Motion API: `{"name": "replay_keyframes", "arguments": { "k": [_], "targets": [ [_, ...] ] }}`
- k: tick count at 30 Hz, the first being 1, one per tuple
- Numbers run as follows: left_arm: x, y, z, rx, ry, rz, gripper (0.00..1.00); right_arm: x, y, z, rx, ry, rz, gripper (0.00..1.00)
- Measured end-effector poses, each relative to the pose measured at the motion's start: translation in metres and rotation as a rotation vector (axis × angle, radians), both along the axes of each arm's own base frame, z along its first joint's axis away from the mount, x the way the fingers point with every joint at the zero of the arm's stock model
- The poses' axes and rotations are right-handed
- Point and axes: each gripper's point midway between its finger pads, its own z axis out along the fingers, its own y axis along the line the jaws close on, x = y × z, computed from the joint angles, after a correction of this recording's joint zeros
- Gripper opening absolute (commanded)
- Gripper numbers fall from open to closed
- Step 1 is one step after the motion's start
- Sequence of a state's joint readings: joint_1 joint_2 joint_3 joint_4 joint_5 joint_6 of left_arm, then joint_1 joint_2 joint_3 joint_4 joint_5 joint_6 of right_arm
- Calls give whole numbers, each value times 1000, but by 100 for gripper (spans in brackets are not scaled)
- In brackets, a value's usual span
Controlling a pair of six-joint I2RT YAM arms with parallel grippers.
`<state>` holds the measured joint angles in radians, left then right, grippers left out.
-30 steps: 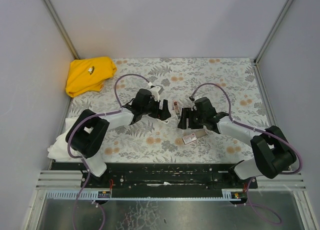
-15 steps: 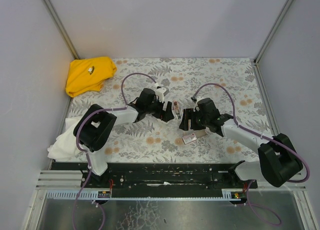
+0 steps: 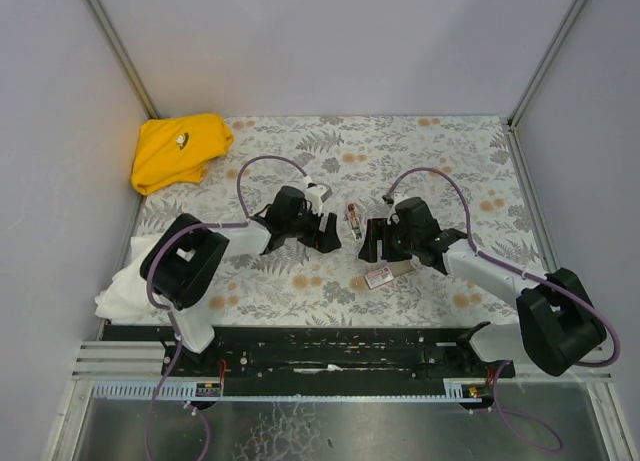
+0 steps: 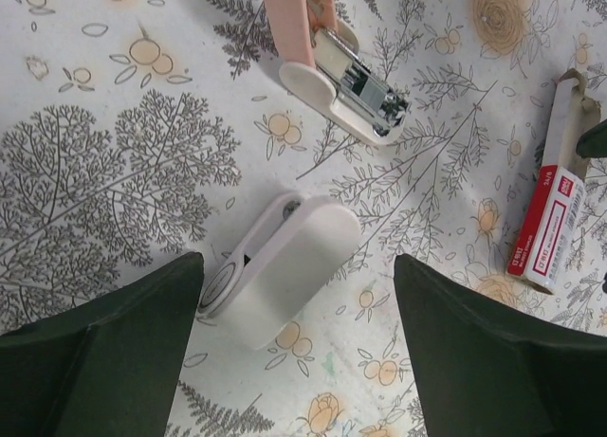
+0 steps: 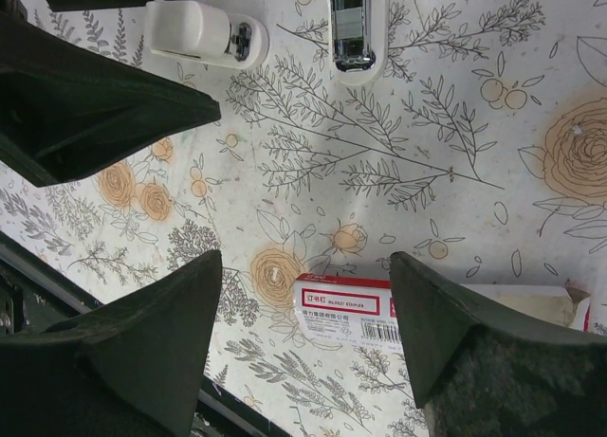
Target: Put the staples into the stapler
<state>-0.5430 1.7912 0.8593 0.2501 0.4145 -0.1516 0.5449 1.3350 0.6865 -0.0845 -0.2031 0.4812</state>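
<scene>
Lying on the floral tablecloth (image 3: 430,151) between the two claws, the stapler (image 3: 352,221) shows its pink-and-white body and bare metal channel, with a white rounded piece (image 4: 280,271) on the cloth just beside it. Left of the stapler in the top view, the left gripper (image 3: 325,231) stands wide and holds nothing, with the white piece between its fingers (image 4: 114,352), while right of the stapler the right gripper (image 3: 368,241) is likewise spread wide and empty. Nearer the arm bases than the stapler lies the red-and-white box (image 3: 380,277) — a plain end sticks out past its label.
</scene>
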Motion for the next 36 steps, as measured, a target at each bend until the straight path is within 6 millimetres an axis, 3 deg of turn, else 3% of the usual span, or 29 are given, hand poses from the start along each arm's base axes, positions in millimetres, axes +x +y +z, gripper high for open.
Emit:
{"name": "replay_keyframes", "arguments": {
  "k": [7, 15, 25, 34, 36],
  "targets": [
    [-11, 6, -2, 17, -2, 7, 67, -1, -3, 2, 0, -11, -8, 80],
    [-21, 0, -3, 57, -32, 4, 56, 3, -5, 15, 17, -51, -40, 88],
    [-19, 3, -14, 181, -102, 87, 43, 2, -9, 23, 27, -88, -59, 91],
    [-20, 3, -17, 250, -150, 138, 4, 4, -14, 31, 53, -108, -124, 93],
    [-21, 2, -16, 244, -145, 145, 0, 4, -13, 31, 72, -95, -146, 95]
  ]
}}
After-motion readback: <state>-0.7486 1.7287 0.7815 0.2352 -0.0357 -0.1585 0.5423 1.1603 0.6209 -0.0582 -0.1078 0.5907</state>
